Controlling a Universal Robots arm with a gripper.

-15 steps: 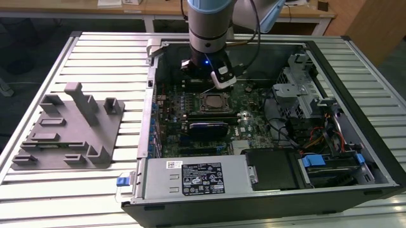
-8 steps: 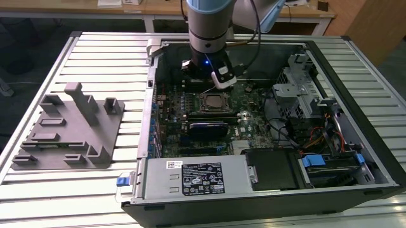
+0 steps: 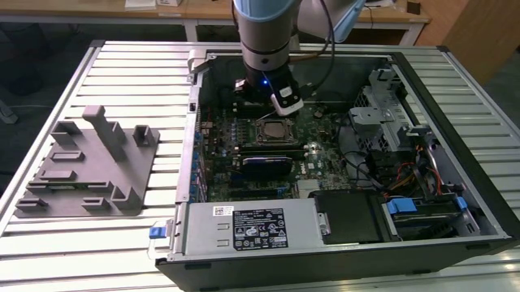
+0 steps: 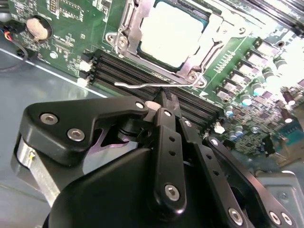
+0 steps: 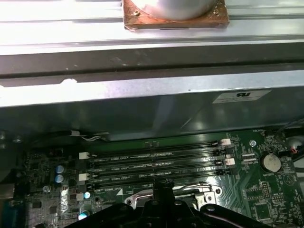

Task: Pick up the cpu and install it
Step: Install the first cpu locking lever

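Cpu [image 4: 172, 33] sits seated in socket frame [image 4: 130, 28]; light, stiff, fragile, edge-grip only. Gripper [image 4: 164, 102] clenched, empty, beside lever [image 4: 152, 86].

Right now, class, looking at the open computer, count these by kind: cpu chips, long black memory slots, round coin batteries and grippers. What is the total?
cpu: 1
memory slots: 8
coin battery: 1
gripper: 1
Total: 11
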